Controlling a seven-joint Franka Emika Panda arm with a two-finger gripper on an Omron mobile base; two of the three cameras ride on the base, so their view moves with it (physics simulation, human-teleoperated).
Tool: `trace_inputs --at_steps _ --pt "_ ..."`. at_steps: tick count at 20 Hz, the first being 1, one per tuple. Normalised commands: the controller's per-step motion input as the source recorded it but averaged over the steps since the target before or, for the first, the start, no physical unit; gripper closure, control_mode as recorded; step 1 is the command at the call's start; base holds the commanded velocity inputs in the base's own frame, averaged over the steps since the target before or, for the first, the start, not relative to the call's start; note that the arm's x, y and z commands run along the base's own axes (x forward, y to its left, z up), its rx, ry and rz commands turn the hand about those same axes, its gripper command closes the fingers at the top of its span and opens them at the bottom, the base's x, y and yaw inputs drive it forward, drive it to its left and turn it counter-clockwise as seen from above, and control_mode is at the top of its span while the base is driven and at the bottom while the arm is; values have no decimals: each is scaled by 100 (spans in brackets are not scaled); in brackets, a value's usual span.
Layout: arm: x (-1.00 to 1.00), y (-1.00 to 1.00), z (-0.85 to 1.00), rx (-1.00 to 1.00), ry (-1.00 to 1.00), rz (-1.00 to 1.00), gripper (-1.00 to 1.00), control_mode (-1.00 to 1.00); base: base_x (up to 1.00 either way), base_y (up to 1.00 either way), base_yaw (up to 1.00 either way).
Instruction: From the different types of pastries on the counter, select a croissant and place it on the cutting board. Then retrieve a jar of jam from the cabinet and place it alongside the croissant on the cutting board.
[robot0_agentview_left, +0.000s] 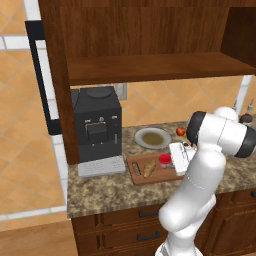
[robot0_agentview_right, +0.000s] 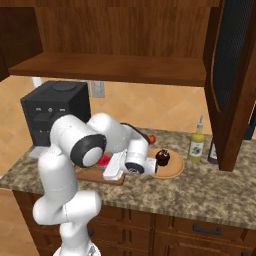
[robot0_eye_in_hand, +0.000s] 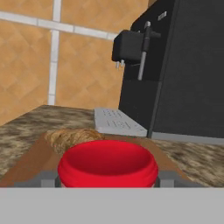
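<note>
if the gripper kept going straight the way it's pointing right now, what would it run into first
Most likely the croissant, lying on the cutting board just beyond the jar of jam that the gripper holds. Farther along stands the black coffee machine. Depth is hard to judge.

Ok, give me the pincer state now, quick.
Pincer: closed on the jar of jam, over the cutting board, beside the croissant.

Kitchen — granite counter (robot0_agentview_left: 100, 192), wood cabinet (robot0_agentview_left: 150, 35), coffee machine (robot0_agentview_left: 97, 125).
</note>
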Motion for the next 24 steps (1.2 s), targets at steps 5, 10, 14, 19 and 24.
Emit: trace_inputs --at_steps 5,10,14,19,24 --pt "6 -3 -29 0 0 3 100 -100 0 0 0" --pt "2 0 -27 0 -1 3 -100 -100 0 0 0" --pt "-6 0 -6 0 -7 4 -100 -100 0 0 0" --pt "-6 0 1 0 -2 1 -100 -100 0 0 0" --pt "0 0 4 0 -3 0 -100 -100 0 0 0"
